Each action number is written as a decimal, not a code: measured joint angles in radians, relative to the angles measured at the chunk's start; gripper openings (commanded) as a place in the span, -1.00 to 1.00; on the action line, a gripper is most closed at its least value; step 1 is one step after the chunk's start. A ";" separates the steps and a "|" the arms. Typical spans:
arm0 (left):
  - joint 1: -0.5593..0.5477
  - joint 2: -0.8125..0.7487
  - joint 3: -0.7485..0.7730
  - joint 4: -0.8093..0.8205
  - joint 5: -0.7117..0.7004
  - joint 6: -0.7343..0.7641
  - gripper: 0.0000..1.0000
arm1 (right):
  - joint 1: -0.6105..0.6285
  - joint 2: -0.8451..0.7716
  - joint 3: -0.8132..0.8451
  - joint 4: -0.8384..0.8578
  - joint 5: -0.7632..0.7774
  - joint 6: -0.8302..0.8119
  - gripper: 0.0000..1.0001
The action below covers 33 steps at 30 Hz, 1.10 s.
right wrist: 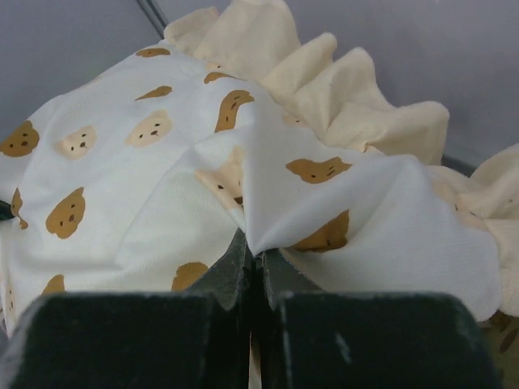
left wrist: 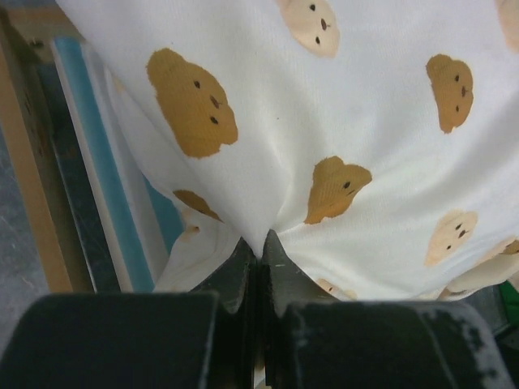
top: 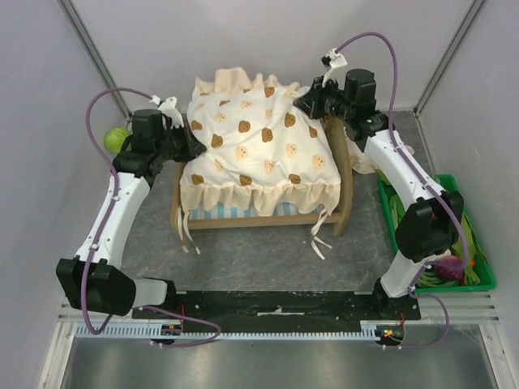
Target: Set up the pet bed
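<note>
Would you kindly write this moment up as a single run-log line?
left gripper: jaws shut on bear-print cushion | right gripper: jaws shut on bear-print cushion | bear-print cushion: spread over pet bed

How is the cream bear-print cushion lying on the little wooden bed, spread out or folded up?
Mostly spread out. The cream bear-print cushion covers the light-wood pet bed, with its frill draping over the near end.

One pet bed (top: 346, 182), one bear-print cushion (top: 259, 142), two grippers, the left gripper (left wrist: 258, 253) and the right gripper (right wrist: 253, 253), one green crate (top: 480, 253), one round green object (top: 117, 138)
</note>
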 measured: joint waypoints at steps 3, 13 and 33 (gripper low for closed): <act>0.000 -0.019 -0.116 -0.002 0.002 -0.006 -0.96 | 0.000 0.002 -0.088 -0.009 0.005 -0.010 -0.99; 0.000 -0.066 -0.269 0.003 0.007 -0.027 -0.96 | 0.005 -0.008 -0.259 -0.029 0.033 -0.042 -0.98; -0.002 -0.106 -0.282 -0.018 -0.037 -0.028 0.33 | 0.032 -0.025 -0.198 -0.204 0.173 -0.141 0.56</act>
